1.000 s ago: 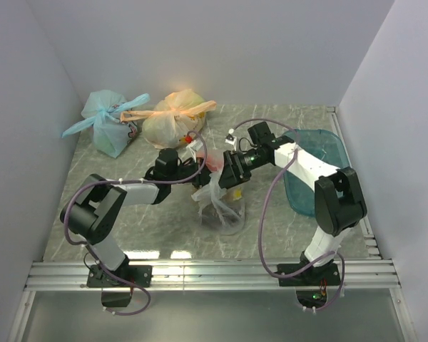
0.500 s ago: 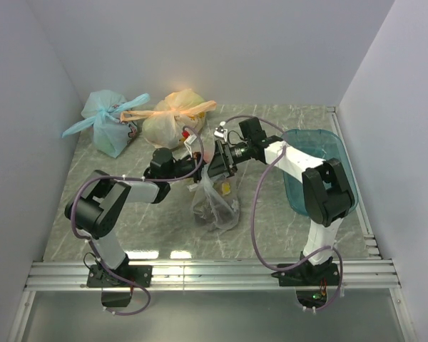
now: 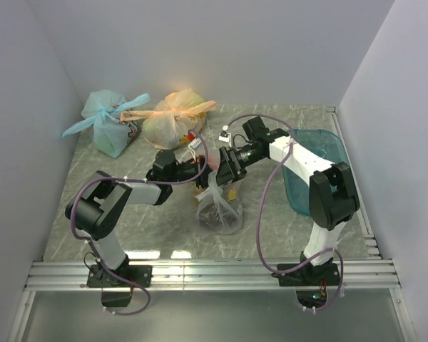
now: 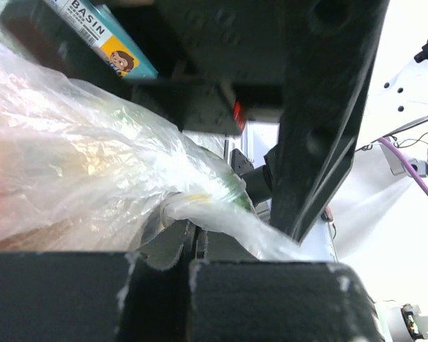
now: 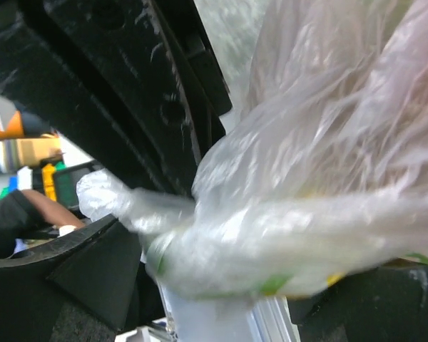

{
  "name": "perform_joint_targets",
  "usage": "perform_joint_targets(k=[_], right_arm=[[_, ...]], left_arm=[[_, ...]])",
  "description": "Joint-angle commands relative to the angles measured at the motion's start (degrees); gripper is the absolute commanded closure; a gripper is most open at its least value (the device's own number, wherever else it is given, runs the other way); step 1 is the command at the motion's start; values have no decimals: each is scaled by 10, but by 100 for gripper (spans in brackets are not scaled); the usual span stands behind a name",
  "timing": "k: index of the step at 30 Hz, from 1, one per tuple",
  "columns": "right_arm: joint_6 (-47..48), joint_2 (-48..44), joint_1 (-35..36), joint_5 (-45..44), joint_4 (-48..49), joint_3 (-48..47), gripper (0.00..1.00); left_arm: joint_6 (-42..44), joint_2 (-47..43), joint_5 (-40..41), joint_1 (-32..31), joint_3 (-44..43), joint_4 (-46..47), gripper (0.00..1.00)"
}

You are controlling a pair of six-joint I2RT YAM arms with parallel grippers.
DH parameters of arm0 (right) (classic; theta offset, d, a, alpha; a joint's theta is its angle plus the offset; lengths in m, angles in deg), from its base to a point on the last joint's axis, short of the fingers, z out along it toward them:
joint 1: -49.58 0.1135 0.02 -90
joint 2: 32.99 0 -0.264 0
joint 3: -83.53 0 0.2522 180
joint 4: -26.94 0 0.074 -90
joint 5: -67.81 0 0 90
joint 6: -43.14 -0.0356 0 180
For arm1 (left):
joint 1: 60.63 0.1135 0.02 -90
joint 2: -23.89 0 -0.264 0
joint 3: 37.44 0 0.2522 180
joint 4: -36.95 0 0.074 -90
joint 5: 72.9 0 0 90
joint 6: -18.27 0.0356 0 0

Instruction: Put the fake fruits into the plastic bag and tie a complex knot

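The clear plastic bag [image 3: 218, 211] stands at mid-table, its top pulled up between both grippers. Fake fruits show only as dim green and yellow patches [image 5: 278, 283] through the film. My left gripper [image 3: 200, 169] is shut on a twisted strand of the plastic bag [image 4: 200, 206] that runs out of the closed jaws [image 4: 197, 246]. My right gripper [image 3: 224, 169] faces it from the right, open. A thick twisted band of the plastic bag [image 5: 271, 242] lies across the gap between its fingers [image 5: 85, 274]. No finished knot is visible.
A tied light blue bag [image 3: 107, 130] and a tied orange-yellow bag [image 3: 172, 117] sit at the back left. A teal basin [image 3: 315, 169] lies at the right, under the right arm. Grey walls close three sides; a metal rail [image 3: 214, 274] runs along the near edge.
The right gripper swung toward the back left, then came back a little beside the left gripper. The bag's top was drawn up and twisted. The left gripper stayed shut.
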Motion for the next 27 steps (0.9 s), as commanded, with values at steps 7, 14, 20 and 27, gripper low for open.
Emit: perform_joint_targets(k=[7, 14, 20, 27], right_arm=[[87, -31, -54, -24, -145, -109, 23], [93, -40, -102, -15, -137, -72, 54], [59, -45, -102, -8, -94, -44, 64], [64, -35, -82, 10, -97, -35, 62]], left_arm=[[3, -10, -21, -3, -5, 38, 99], [2, -7, -20, -2, -4, 39, 100], [3, -3, -25, -3, -16, 35, 99], [-3, 5, -25, -3, -19, 43, 100]])
